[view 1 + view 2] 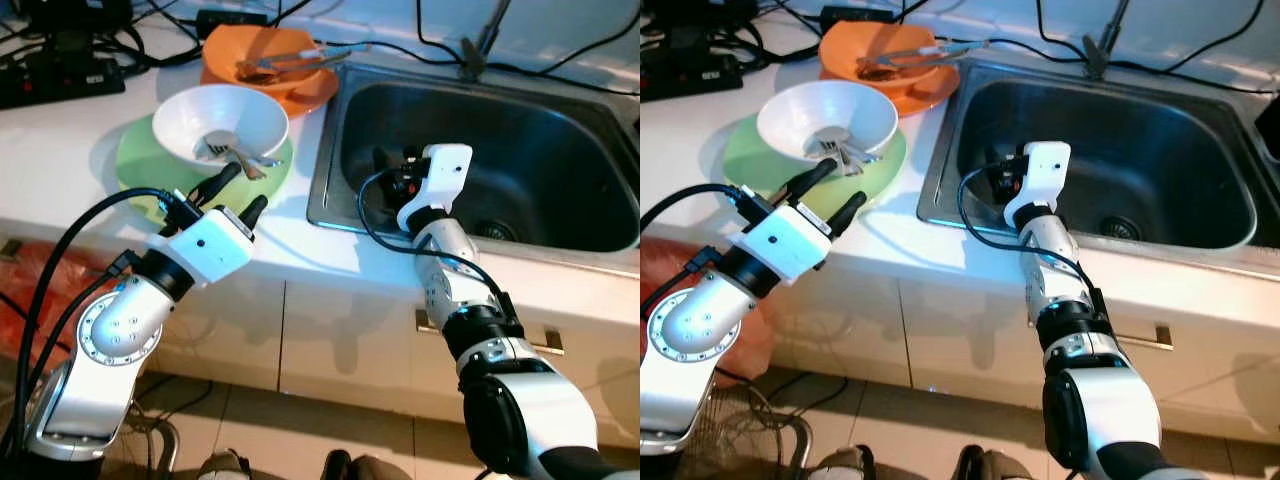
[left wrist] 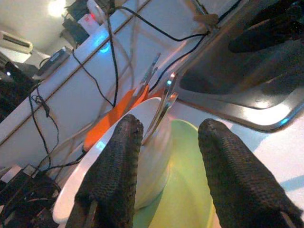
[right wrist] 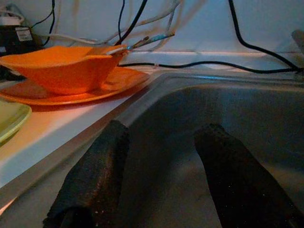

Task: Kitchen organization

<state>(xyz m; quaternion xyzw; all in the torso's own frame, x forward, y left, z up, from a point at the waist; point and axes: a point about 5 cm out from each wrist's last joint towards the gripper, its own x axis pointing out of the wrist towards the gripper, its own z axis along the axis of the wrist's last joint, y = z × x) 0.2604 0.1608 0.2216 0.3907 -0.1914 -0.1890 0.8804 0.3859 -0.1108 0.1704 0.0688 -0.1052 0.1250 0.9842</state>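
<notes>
The steel sink [image 1: 480, 160] lies directly beneath and around the right gripper [image 3: 161, 175], which hangs inside the basin near its left wall with both black fingers spread apart and nothing between them. The white counter [image 1: 60, 150] carries the dishes and extends to the left of that gripper, beyond the sink rim. The left gripper [image 2: 166, 175] hovers just short of the green plate [image 1: 140, 165], its fingers likewise parted and empty, pointing toward the white bowl [image 1: 220, 120] that sits on that plate directly ahead of the fingertips. Metal cutlery [image 1: 235, 155] rests inside the white bowl, leaning toward its near rim. Beyond the bowl, farther from the left gripper and close to the sink's back-left corner, an orange bowl [image 1: 265, 55] stands on an orange plate [image 1: 310, 95], with cutlery resting in it. The step in hand appears to be the approach to the white bowl, presumably for transfer into the sink. The next move calls for advancing the left gripper so one finger passes inside the rim and the other outside, then closing. The cutlery may obstruct that finger or spill on lifting; black cables [image 1: 60, 55] trail over the counter behind the dishes, well apart from both grippers.
</notes>
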